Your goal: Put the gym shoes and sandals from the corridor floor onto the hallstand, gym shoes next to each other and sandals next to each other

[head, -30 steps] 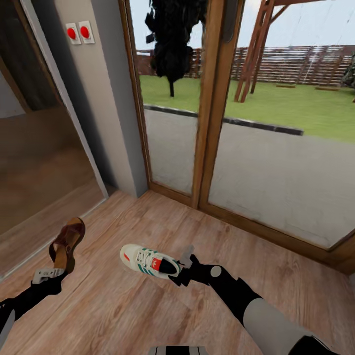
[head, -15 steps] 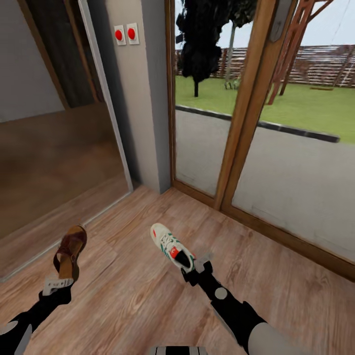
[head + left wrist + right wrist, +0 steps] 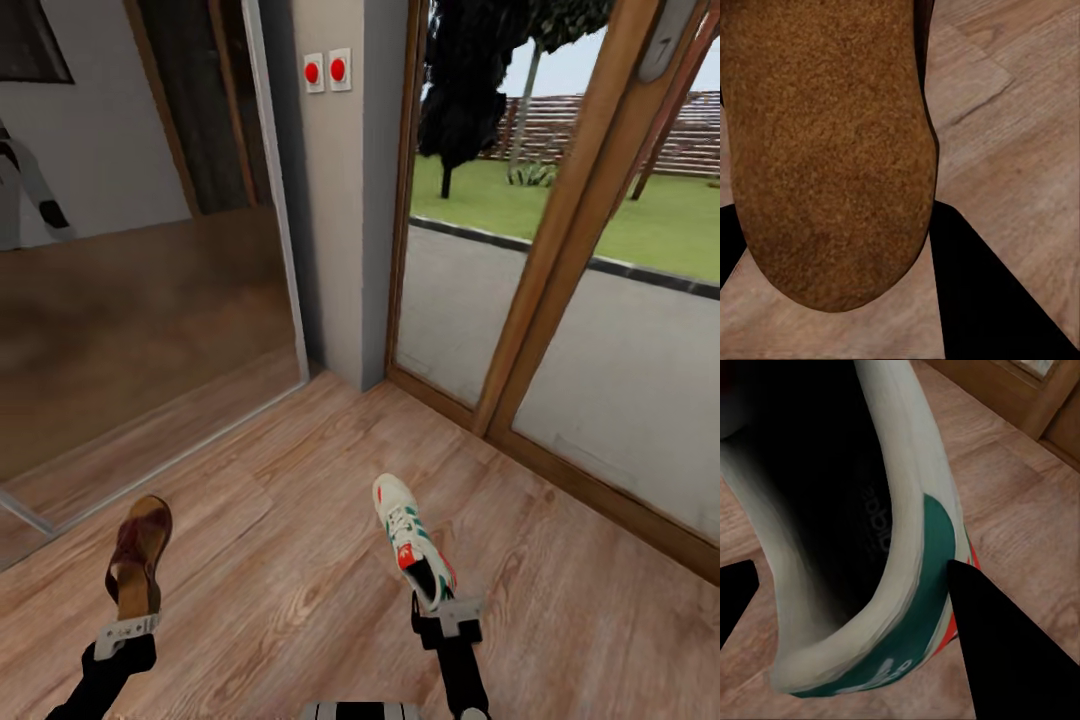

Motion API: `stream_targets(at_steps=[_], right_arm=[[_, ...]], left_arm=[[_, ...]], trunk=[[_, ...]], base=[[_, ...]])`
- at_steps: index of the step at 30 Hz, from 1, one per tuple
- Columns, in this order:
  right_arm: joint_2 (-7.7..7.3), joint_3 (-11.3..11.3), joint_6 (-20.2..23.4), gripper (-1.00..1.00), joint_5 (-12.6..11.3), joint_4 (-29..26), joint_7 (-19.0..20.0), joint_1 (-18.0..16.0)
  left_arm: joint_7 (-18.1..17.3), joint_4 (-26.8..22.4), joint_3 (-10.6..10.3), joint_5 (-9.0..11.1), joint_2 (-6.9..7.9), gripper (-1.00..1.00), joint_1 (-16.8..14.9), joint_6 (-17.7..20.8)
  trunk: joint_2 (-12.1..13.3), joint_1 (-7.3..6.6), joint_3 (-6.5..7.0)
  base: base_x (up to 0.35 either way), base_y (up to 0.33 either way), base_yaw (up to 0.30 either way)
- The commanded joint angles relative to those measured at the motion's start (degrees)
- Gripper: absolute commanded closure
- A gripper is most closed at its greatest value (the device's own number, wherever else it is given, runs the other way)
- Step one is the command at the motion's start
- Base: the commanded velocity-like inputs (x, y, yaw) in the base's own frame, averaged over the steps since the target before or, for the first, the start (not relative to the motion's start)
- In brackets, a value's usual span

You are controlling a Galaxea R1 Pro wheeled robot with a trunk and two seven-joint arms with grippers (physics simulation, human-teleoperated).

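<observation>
My left end effector [image 3: 126, 632] is closed on the heel of a sandal [image 3: 138, 556], which points away from me toward 12 o'clock, above the corridor floor [image 3: 280, 560]. My right end effector [image 3: 446, 612] grips the heel rim of a gym shoe [image 3: 412, 539]; its toe points toward 11 o'clock. Beyond them I see a mirror panel [image 3: 130, 300], a grey wall post [image 3: 345, 190] with two red buttons [image 3: 325, 70], and a glass door [image 3: 560, 290] at 2 o'clock.

Your head camera is looking down over the corridor floor [image 3: 300, 560]; both wrist cameras are viewing the held footwear close-up.
</observation>
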Motion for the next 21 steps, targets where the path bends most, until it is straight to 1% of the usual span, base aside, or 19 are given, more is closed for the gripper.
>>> stream_targets(at_steps=[1, 3, 4, 6, 7, 9, 11, 17, 21], right_arm=[[-0.08, 0.52, -1.2, 1.0, -0.69, 0.51, -0.74, -0.01], [-0.14, 0.51, -2.09, 1.0, -2.35, 0.92, -0.77, 0.02], [-0.18, 0.53, -2.46, 1.0, -4.44, 1.71, -0.71, 0.03], [-0.2, 0.56, -2.63, 1.0, -5.9, 2.48, -0.64, 0.03], [-0.21, 0.59, -2.69, 1.0, -6.45, 2.78, -0.6, 0.03], [-0.18, 0.63, -2.74, 1.0, -6.8, 2.96, -0.58, 0.04], [-0.2, 0.64, -2.73, 1.0, -6.95, 3.07, -0.57, 0.04], [-0.17, 0.59, -2.75, 1.0, -7.04, 3.63, -0.56, 0.04], [-0.1, 0.65, -2.77, 1.0, -7.05, 3.88, -0.56, 0.04]], left_arm=[[-0.32, -0.12, 0.39, -0.25, -0.07, 1.0, 0.52, -0.2], [-0.24, -0.21, 0.41, -0.23, -0.09, 1.0, 0.98, -0.23], [-0.16, -0.22, 0.43, -0.26, -0.09, 1.0, 1.32, -0.24], [-0.12, -0.19, 0.61, -0.16, -0.09, 1.0, 1.54, -0.24], [-0.14, -0.18, 1.33, 0.02, -0.1, 1.0, 1.61, -0.24], [-0.17, -0.07, 2.28, 0.14, -0.15, 1.0, 1.66, -0.24], [-0.18, 0.1, 2.75, 0.19, -0.13, 1.0, 1.67, -0.24], [-0.19, 0.41, 3.14, 0.06, -0.17, 1.0, 1.69, -0.25], [-0.19, 0.44, 3.1, 0.08, -0.2, 1.0, 1.69, -0.25]], trunk=[[-0.02, -0.01, -0.04], [-0.02, -0.01, -0.04], [-0.02, -0.01, -0.04], [-0.02, -0.01, -0.04], [-0.02, -0.01, -0.04], [-0.02, -0.01, -0.04], [-0.02, -0.01, -0.04], [-0.02, -0.01, -0.04], [-0.02, -0.01, -0.04]], base=[[0.0, 0.0, 0.278], [0.0, 0.0, 0.278], [0.0, 0.0, 0.278], [0.0, 0.0, 0.278], [0.0, 0.0, 0.279], [0.0, 0.0, 0.279], [0.0, 0.0, 0.279], [-0.002, 0.0, 0.279], [-0.147, -0.034, 0.279]])
